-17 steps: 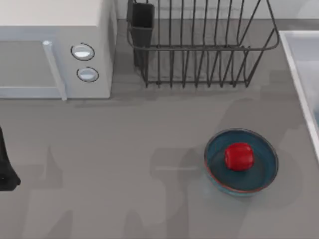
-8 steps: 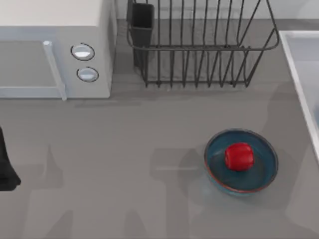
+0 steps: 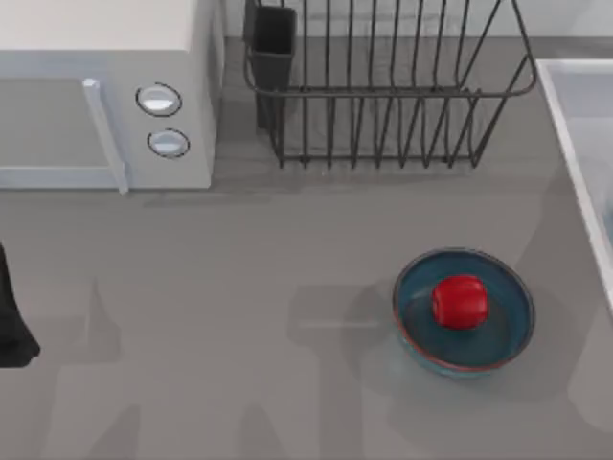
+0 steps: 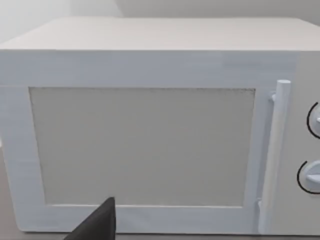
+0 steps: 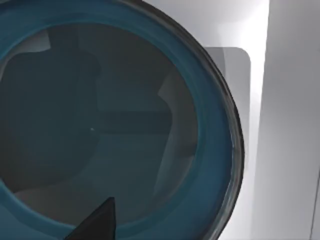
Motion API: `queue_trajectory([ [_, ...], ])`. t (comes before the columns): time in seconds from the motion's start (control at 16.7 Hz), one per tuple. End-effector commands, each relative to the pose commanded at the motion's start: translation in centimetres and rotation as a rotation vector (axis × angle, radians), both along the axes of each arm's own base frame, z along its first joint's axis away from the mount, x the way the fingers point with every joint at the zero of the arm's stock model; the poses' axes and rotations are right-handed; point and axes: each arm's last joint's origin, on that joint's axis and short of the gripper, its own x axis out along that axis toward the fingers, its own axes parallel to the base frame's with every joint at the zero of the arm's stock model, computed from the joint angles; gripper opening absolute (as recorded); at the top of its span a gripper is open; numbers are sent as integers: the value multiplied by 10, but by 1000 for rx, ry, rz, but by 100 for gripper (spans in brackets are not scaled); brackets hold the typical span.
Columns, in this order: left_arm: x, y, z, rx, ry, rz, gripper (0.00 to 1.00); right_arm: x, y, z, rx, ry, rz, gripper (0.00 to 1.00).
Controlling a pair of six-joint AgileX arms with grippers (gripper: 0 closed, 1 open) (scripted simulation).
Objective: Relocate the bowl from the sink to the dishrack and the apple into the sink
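Observation:
A deep-blue bowl (image 5: 115, 125) lies in the white sink (image 5: 292, 130) and is seen from close above in the right wrist view, where a dark part of my right gripper (image 5: 95, 222) shows over its near rim. The sink's pale rim (image 3: 573, 125) runs along the top view's right edge. On the counter a second, identical blue bowl (image 3: 508, 331) holds the red apple (image 3: 460, 301). The dark wire dishrack (image 3: 393, 91), with its black utensil cup (image 3: 272, 43), stands at the back. My left arm (image 3: 11, 321) is parked at the left edge; its gripper (image 4: 97, 222) faces the microwave.
A white microwave (image 3: 96, 86) with two round knobs (image 3: 159, 100) fills the back left, and its door and handle (image 4: 272, 150) face the left wrist camera. Open grey counter (image 3: 239, 316) stretches between the left arm and the bowl holding the apple.
Shadows on the counter near the sink have shifted. The bowl with the apple, the dishrack and the left arm have stayed where they were.

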Motion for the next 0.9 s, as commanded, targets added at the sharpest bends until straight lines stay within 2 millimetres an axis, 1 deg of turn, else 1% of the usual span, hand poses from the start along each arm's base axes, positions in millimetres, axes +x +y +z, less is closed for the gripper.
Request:
queue_trajectory([
  [0.18,0,0,0,0,0,0,100,3,0,-37,0,0,0,100],
  [0.3,0,0,0,0,0,0,100,4,0,-57,0,0,0,100],
  [0.42,0,0,0,0,0,0,100,4,0,-64,0,0,0,100],
  [0.6,0,0,0,0,0,0,100,4,0,-64,0,0,0,100],
  [0.9,0,0,0,0,0,0,100,4,0,-64,0,0,0,62],
])
